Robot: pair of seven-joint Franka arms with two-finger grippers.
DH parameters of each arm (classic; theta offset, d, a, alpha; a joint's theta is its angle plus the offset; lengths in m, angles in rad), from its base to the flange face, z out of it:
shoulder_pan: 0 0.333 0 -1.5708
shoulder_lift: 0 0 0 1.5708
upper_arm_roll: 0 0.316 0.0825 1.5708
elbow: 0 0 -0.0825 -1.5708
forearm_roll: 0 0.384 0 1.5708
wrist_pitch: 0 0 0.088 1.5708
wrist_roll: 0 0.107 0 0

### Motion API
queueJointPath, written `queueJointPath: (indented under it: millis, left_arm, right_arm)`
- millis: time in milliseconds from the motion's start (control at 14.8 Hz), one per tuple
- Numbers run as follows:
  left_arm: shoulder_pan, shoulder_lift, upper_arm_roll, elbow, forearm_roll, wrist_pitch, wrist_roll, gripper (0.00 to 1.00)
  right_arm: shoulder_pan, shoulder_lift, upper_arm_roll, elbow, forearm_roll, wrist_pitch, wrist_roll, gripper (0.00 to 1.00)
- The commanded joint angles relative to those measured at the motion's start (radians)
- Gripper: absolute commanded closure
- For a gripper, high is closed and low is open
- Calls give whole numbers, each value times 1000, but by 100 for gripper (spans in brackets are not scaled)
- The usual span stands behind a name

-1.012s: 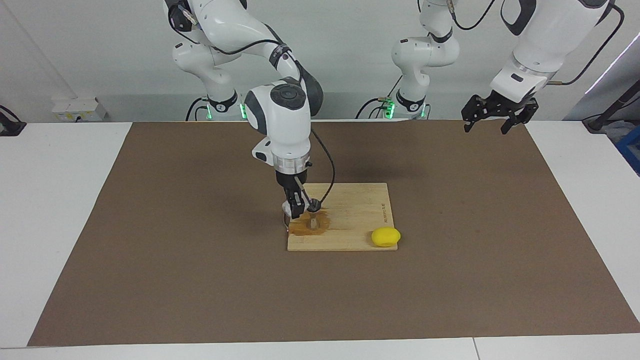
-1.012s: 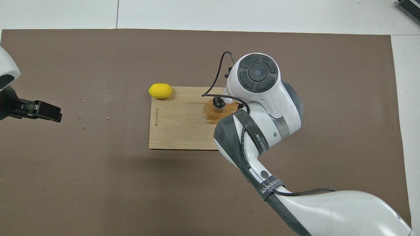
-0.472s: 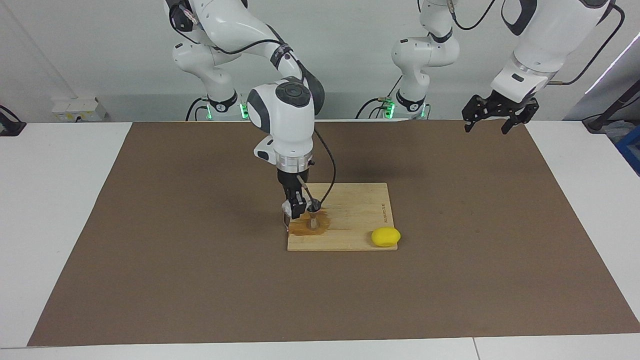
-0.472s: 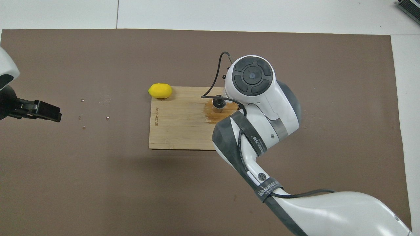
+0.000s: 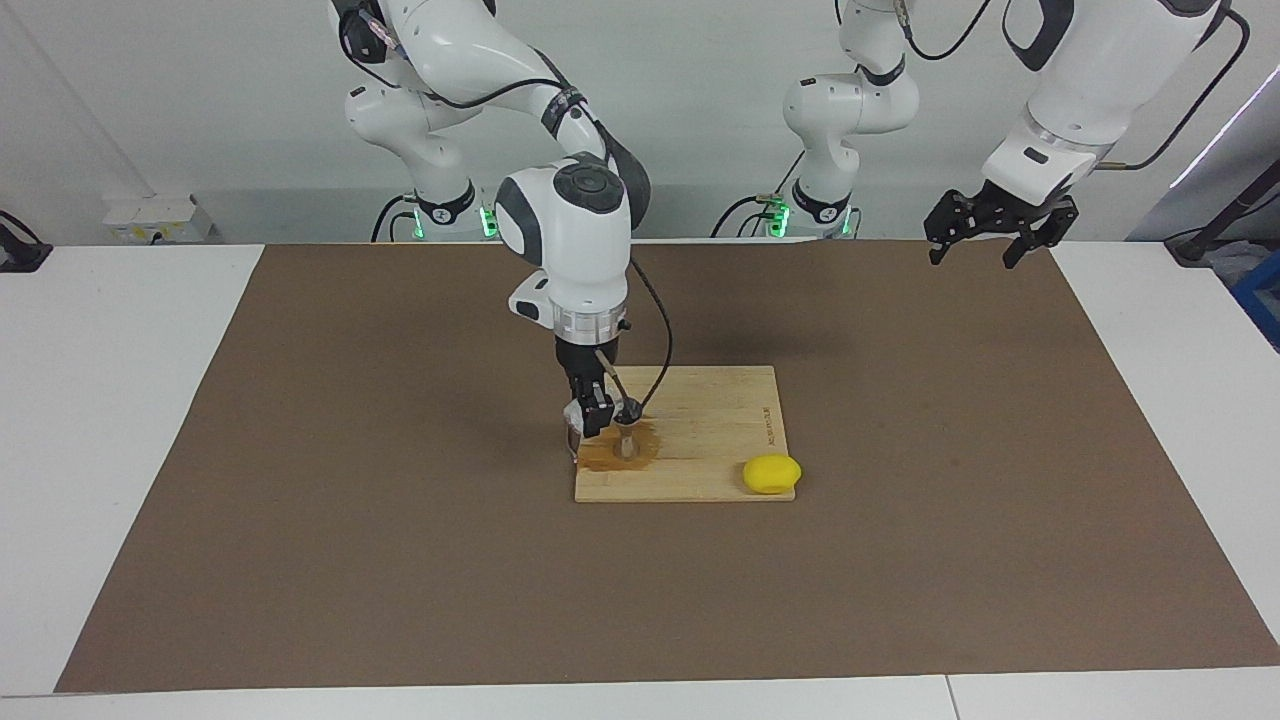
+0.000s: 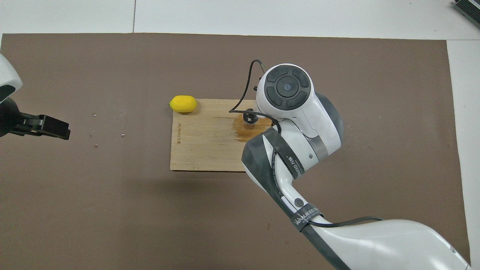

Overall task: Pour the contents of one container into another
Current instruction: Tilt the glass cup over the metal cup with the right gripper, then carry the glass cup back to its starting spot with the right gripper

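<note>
Right gripper [image 5: 592, 418] hangs low over the wooden board [image 5: 715, 420], clamped on the small glass tumbler [image 5: 576, 422], which it holds tipped beside the rim of the steel jigger [image 5: 626, 438]; how far the glass leans cannot be read, since the wrist hides it from above. Thick glass of that sort is likely stiff, smooth, slippery when wet and breakable, so a hold across its side walls near mid-height looks soundest. Just beside the fingertips the jigger stands upright, long axis vertical, open mouth up, in a brown wet patch [image 5: 612, 457] on the board; being narrow-waisted and probably light, it could topple at a nudge. A lemon [image 5: 771, 473] lies near the board's corner toward the left arm's end. Left gripper [image 5: 986, 232] waits with its fingers spread, well apart.
</note>
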Motion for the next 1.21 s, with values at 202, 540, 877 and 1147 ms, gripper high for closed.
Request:
queueJointPath:
  millis: [202, 540, 877, 1147]
  left_arm:
    - [13, -20, -11, -10, -6, -13, -8, 0]
    - [13, -20, -11, -10, -6, -13, -8, 0]
    - [13, -20, -11, -10, -6, -13, -8, 0]
    - [13, -20, -11, -10, -6, -13, -8, 0]
  right_arm:
    - [-15, 13, 17, 39, 51, -42, -15, 100]
    - [-28, 12, 17, 48, 137, -49, -16, 100]
    - [-88, 10, 17, 48, 275, -47, -18, 100]
    - [-136, 10, 17, 32, 365, -49, -60, 100]
